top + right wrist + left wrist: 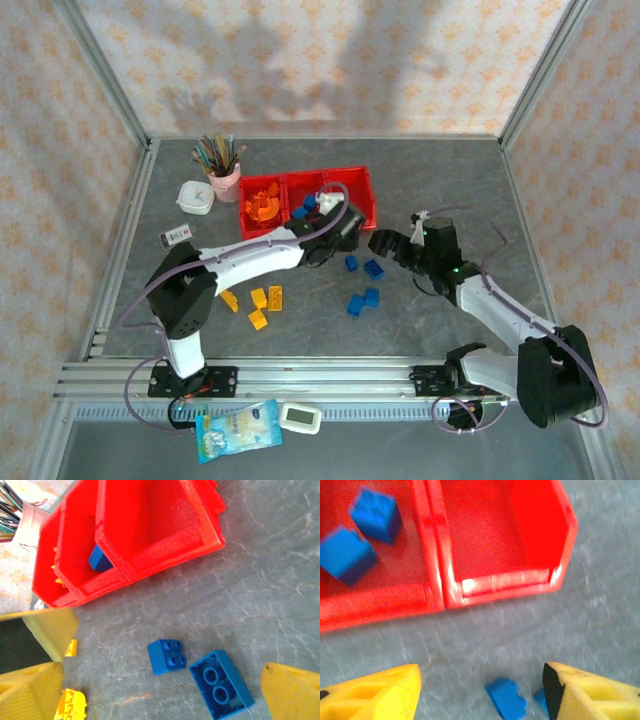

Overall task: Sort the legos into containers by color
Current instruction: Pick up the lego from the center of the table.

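Three joined red containers (300,172) stand mid-table. The left one holds orange legos (262,203), the middle one blue legos (375,514), and the right one (510,540) is bare. My left gripper (340,225) hovers at the bins' front edge, open, with nothing between its yellow fingers (370,695). A loose blue brick (506,699) lies on the table below it. My right gripper (385,245) is open above a blue square brick (167,656) and an upturned blue brick (221,684). Two more blue bricks (362,300) and several yellow bricks (259,297) lie nearer the front.
A pink cup of pencils (222,165) and a small white box (195,197) stand left of the bins. A small card (175,236) lies by the left arm. Metal rails run along the near edge, with a packet (235,430) in front of them.
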Robot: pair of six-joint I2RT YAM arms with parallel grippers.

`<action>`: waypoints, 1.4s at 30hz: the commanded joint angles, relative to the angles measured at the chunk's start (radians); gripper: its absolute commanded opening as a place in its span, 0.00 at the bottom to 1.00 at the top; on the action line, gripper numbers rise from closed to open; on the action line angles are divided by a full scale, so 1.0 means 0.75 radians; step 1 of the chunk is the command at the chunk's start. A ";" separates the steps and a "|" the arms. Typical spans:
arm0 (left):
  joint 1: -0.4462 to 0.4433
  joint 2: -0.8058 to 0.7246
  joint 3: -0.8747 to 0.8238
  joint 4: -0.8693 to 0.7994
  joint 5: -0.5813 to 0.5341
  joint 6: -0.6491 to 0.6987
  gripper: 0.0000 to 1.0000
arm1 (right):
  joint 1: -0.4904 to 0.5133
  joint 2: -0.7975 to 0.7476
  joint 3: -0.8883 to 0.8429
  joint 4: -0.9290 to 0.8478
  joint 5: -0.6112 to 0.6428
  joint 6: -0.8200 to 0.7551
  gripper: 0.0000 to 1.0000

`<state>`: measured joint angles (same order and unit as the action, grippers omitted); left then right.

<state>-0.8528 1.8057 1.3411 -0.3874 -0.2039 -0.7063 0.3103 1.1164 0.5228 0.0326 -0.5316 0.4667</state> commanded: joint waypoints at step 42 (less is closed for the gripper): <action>-0.096 0.387 0.125 0.077 -0.079 -0.300 0.37 | -0.039 -0.073 -0.092 -0.031 0.083 -0.031 1.00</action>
<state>-0.9215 2.0743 1.4147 -0.2985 -0.2180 -0.9413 0.2867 1.0630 0.4480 0.0029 -0.4854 0.4599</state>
